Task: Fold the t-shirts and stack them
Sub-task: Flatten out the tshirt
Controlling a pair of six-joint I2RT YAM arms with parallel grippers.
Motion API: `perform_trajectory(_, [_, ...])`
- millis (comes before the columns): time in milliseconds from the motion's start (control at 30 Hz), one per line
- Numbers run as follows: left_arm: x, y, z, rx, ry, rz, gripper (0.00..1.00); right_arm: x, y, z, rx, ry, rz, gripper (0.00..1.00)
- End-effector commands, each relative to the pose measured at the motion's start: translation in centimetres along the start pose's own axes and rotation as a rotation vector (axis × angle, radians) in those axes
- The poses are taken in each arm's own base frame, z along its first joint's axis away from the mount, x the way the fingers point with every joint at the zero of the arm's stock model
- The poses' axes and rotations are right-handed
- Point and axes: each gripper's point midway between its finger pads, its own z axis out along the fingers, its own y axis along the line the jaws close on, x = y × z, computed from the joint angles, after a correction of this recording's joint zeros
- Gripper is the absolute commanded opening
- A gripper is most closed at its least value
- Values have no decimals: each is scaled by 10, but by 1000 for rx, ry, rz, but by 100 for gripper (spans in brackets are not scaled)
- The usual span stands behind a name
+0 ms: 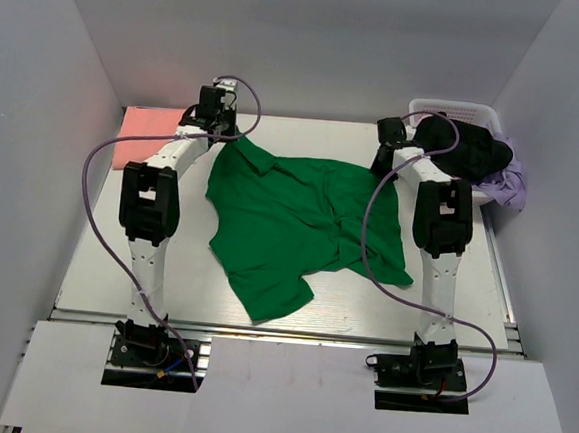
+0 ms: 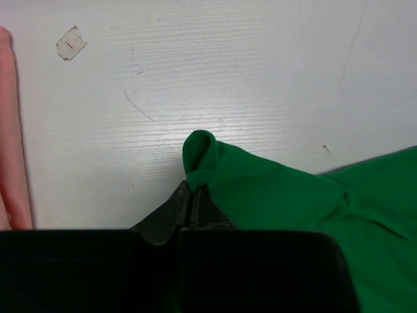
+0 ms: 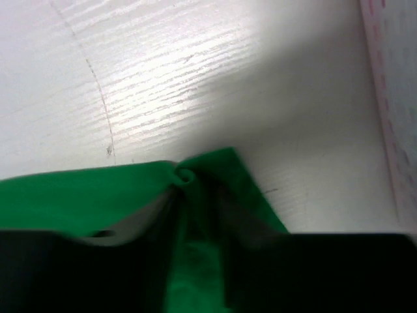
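From above, the green t-shirt (image 1: 304, 223) lies crumpled and partly spread at the middle of the table (image 1: 443, 299), collar toward the far left. The left arm (image 1: 150, 206) reaches to the shirt's far-left corner by the collar, and the right arm (image 1: 442, 220) to its far-right corner; the left jaws and right jaws cannot be read from here. The pink t-shirt (image 1: 145, 135) lies folded to the far left of the green one, apart from it. A white basket (image 1: 468, 112) of dark and lilac cloth stands to the far right of the green shirt.

In the left wrist view, the left jaws are closed on a small upstanding fold of the green t-shirt (image 2: 287, 195). The pink t-shirt (image 2: 10, 143) shows at the left edge, with bare table and a scrap of tape (image 2: 70, 43) between.

In the right wrist view, the right jaws are drawn in on a puckered corner of the green t-shirt (image 3: 78, 195), cloth bunched between the fingers (image 3: 146, 218). The picture is slightly blurred. The basket (image 3: 397, 98) wall stands right of that corner.
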Motion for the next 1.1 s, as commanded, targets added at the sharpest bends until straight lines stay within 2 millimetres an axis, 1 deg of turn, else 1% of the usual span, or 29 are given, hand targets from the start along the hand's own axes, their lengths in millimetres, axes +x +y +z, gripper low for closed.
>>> perform_trajectory(0, [-42,-3,-40,24,-102,15,0,14,8,13,-47,43,18,28])
perform_trajectory(33, [-48,-2,-44,17,-122,14,0,8,10,12,-59,21,11,10])
perform_trajectory(67, [-47,-2,-46,17,-120,14,0,4,11,9,-63,6,-1,3])
perform_trajectory(100, [-55,-2,-53,18,-138,25,0,1,13,8,-70,-2,-4,0])
perform_trajectory(133, [-62,-3,-58,19,-158,25,0,-5,14,6,-77,-24,-12,0])
perform_trajectory(167, [-66,-4,-62,20,-172,25,0,-18,18,-5,-98,-57,-37,0])
perform_trajectory(200, [-67,-3,-66,20,-177,36,0,-25,18,-10,-103,-79,-39,0])
perform_trajectory(233, [-80,-5,-80,23,-219,36,0,-47,22,-29,-130,-150,-73,0])
perform_trajectory(300, [-93,-8,-96,37,-263,29,0,-61,27,-46,-160,-200,-92,0])
perform_trajectory(333, [-96,-8,-103,39,-287,29,0,-74,28,-62,-178,-257,-110,0])
perform_trajectory(367, [-102,-9,-112,43,-313,20,0,-79,29,-71,-189,-281,-113,0])
perform_trajectory(400, [-120,-11,-141,48,-379,21,0,-104,29,-110,-219,-363,-104,0])
perform_trajectory(433, [-122,-7,-149,24,-406,5,0,-100,27,-112,-229,-382,-120,0])
perform_trajectory(467, [-126,-5,-162,13,-433,1,0,-113,24,-138,-246,-434,-110,0])
perform_trajectory(500, [-134,-5,-187,17,-471,1,0,-122,21,-161,-262,-483,-107,0])
perform_trajectory(533, [-137,-8,-200,12,-492,1,0,-122,20,-172,-274,-494,-111,0])
perform_trajectory(567, [-143,-6,-214,-2,-524,-5,0,-112,15,-173,-272,-483,-139,0])
perform_trajectory(600, [-148,-4,-228,-10,-554,-9,0,-126,16,-213,-330,-553,-132,0])
perform_trajectory(633, [-152,-5,-255,-6,-595,-10,0,-126,16,-224,-349,-565,-140,0])
perform_trajectory(667, [-156,-5,-268,-3,-622,-12,0,-121,11,-236,-363,-575,-145,0])
perform_trajectory(700, [-153,-3,-277,-11,-632,-15,0,-124,8,-258,-388,-609,-145,0])
perform_trajectory(733, [-156,-3,-290,-6,-654,-25,0,-124,6,-267,-397,-623,-143,0])
perform_trajectory(767, [-166,-4,-321,1,-714,-27,0,-120,1,-282,-414,-639,-148,0])
perform_trajectory(833, [-166,-4,-342,5,-748,-29,0,-127,-8,-330,-457,-734,-137,0])
perform_trajectory(867, [-169,-4,-357,8,-776,-30,0,-122,-9,-336,-472,-740,-147,0])
perform_trajectory(900, [-172,-7,-381,24,-814,-27,0,-125,-18,-370,-498,-810,-139,0])
perform_trajectory(1000, [-178,-8,-416,35,-876,-16,0,-117,-22,-400,-553,-855,-168,0])
perform_trajectory(1033, [-177,-10,-432,48,-900,-12,0,-117,-29,-428,-575,-910,-166,0])
perform_trajectory(1067, [-181,-12,-447,57,-929,0,0,-114,-30,-439,-598,-921,-180,0])
